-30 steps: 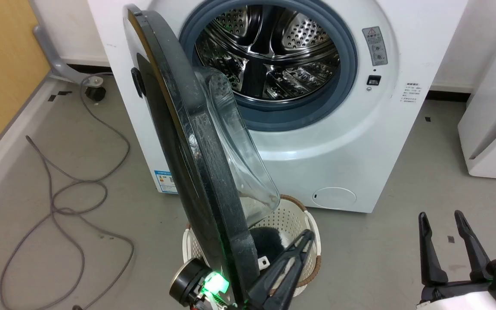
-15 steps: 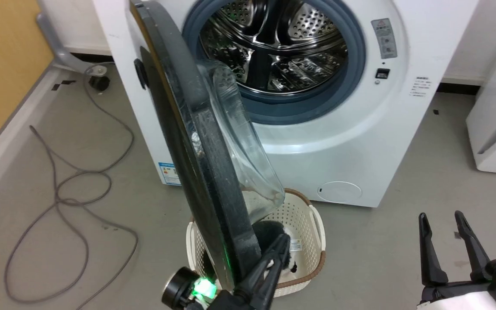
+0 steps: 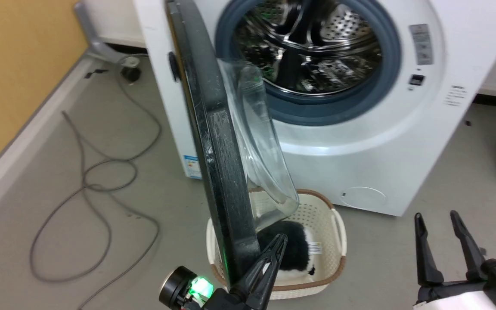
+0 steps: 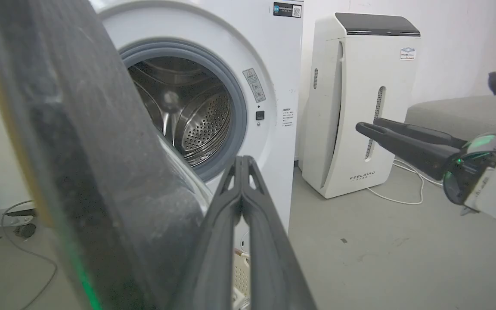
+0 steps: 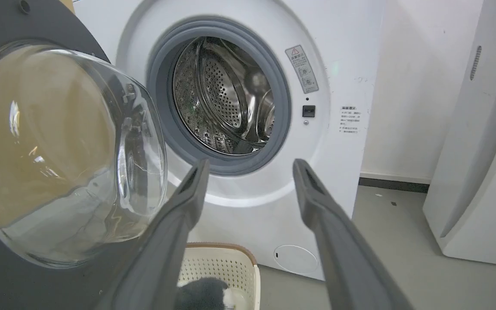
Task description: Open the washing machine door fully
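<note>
Half open: the washing machine door [image 3: 213, 142], sticking out from the white machine [image 3: 360, 163], glass bowl [image 3: 261, 142] facing right. Just right of its bottom rim: the left hand [image 3: 280, 242], fingers pressed together, much nearer. Far off right: the right hand [image 3: 436, 215], spread, holding nothing.

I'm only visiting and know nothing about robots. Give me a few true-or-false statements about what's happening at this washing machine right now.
1. The washing machine door stands open. True.
2. The left gripper has its fingers spread wide. False: they are closed together, beside the door's lower rim.
3. The right gripper is open and holds nothing. True.
4. The basket hangs from the right gripper. False: it stands on the floor below the door.
</note>
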